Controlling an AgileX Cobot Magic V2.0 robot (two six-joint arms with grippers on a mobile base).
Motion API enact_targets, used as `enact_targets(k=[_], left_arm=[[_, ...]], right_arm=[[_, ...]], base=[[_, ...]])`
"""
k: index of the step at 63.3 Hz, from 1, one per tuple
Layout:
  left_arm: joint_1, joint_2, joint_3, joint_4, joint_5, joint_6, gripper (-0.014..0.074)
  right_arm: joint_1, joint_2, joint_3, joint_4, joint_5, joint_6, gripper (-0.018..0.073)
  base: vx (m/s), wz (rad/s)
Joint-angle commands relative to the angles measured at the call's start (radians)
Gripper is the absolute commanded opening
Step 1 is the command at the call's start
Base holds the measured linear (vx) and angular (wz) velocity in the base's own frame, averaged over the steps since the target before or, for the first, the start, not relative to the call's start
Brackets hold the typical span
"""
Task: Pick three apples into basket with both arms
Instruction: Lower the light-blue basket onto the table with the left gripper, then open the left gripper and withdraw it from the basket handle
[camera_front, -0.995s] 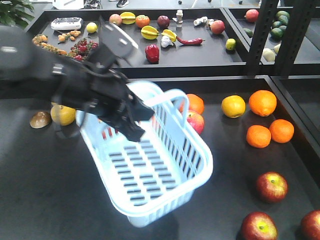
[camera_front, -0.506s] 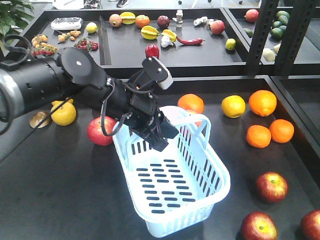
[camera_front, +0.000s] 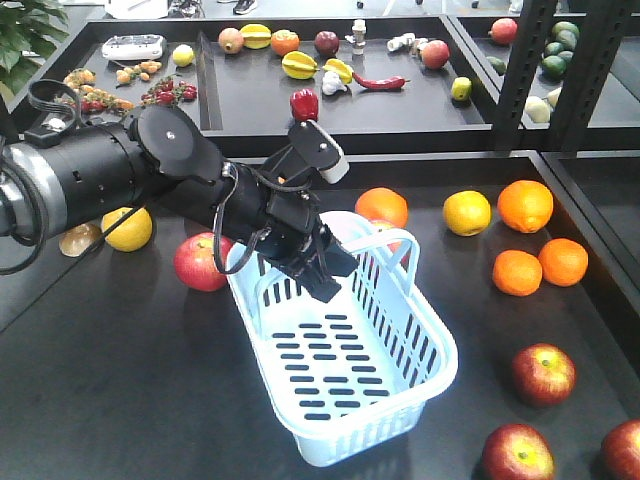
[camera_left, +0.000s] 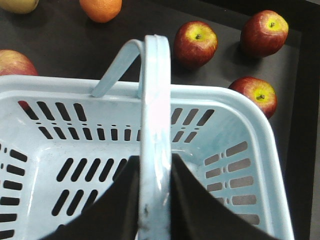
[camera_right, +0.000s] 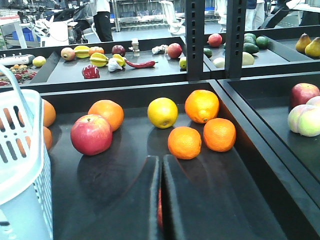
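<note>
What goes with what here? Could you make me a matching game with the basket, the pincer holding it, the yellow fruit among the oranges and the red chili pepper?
1. basket
2. left pincer
3. yellow fruit
4. red chili pepper

A. lies in the far tray
B. shut on the hoop handle
C. nothing inside
D. loose on the near table

Pairs: 1-C, 2-B, 3-D, 4-A

3 oranges (camera_front: 517, 272) cluster just right of 1 yellow citrus (camera_front: 467, 212).
</note>
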Motion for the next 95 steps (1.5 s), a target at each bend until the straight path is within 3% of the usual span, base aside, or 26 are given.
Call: enact_targets(k=[1,18,42,51,62,69,85,95], left_arm=[[-0.005,-0.057,-0.037,-0.059,-0.032,-0.004,0.0218],[-0.004,-0.061,-0.037,-0.061,-0.031,-0.007,0.0447],[-0.003,-0.222,-0.052,-0.059,0.044,-0.143,0.0463],[-0.003,-0.327,-0.052,-0.043,0.197,-0.231,0.0398],[-0.003,-0.404,-0.051,0.048,0.417,-0.328,0.0160],[-0.004,-0.451,0.009,0.071,0.412,-0.365,-0.0009],[-0.004,-0.587,0.311,0.013,0.357,-0.338,-0.0008],[-0.004,-0.714,0.549,0.018,0.206,-0.335,-0.0008]], right_arm=[[-0.001,-0.012,0.014,-0.008,-0.073,-0.006,-0.0005],[-0.001,-0.012,0.014,-0.008,-0.073,-0.006,-0.0005],[-0.001,-0.012,0.014,-0.008,-0.073,-0.006,-0.0005],[-0.001,-0.012,0.014,-0.008,-0.073,-0.006,-0.0005],[-0.001,-0.012,0.014,-0.008,-0.073,-0.006,-0.0005],[-0.001,-0.012,0.014,-0.008,-0.073,-0.006,-0.0005],[-0.001,-0.012,0.014,-0.008,-0.073,-0.006,-0.0005],[-0.001,-0.012,0.014,-0.008,-0.073,-0.006,-0.0005]], base=[[0.00,0.00],[0.00,0.00],[0.00,0.00],[0.00,0.00],[0.00,0.00],[0.00,0.00],[0.00,0.00],[0.00,0.00]])
